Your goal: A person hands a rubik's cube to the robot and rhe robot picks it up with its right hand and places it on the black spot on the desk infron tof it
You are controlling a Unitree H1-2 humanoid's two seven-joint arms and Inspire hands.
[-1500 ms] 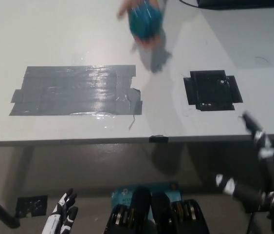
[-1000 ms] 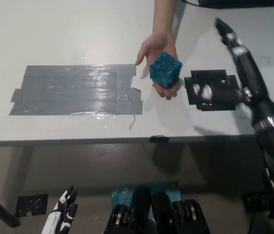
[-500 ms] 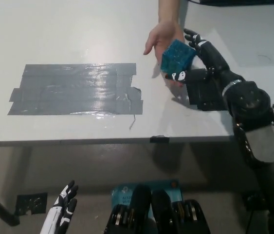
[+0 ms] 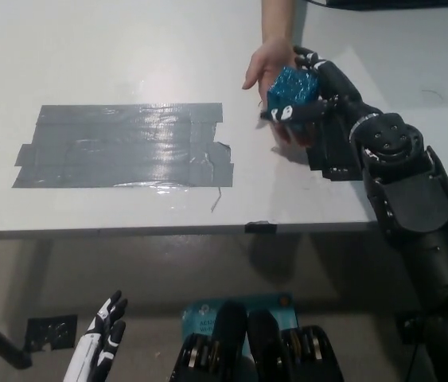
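Handover step, upper centre-right of frame. The rubik's cube (image 4: pixel 293 85), blue and glittery, sits on a person's hand (image 4: pixel 266 65) held out over the desk (image 4: pixel 128 56). The right hand (image 4: pixel 313 94), black, is around the cube, its thumb on the near side and its fingers at the right; whether it grips firmly enough to bear the weight cannot be told, since the person's palm is underneath. The black spot (image 4: pixel 336 155) lies just below, largely hidden by the forearm. Grey tape patch (image 4: pixel 124 146) at centre left. Left hand (image 4: pixel 96 354) rests at lower left, below the desk, fingers spread. Next, probably: close the hand if it is not yet firm, lift the cube clear of the palm, then lower onto the spot.
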